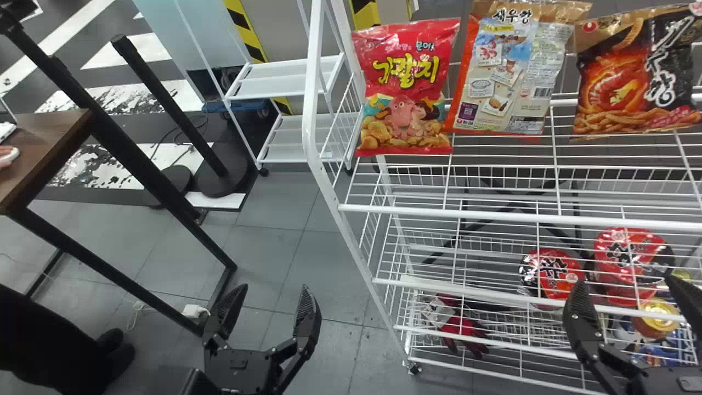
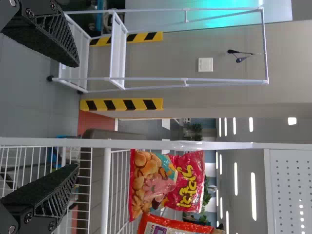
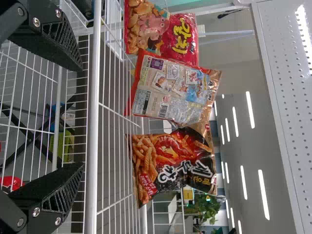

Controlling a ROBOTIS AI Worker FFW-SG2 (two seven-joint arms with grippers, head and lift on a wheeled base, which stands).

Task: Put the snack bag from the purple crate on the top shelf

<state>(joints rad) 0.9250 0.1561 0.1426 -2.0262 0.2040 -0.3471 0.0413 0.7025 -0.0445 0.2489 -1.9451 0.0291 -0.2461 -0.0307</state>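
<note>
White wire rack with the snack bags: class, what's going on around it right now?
Nothing is being handled at this moment. The robot's left gripper and right gripper are both open and empty, facing the white wire rack. Three snack bags stand in a row on its upper shelf: a red-pink one with an octopus picture, an orange one with its back showing, and a black-and-orange one. Red noodle bowls sit lower down.
</note>
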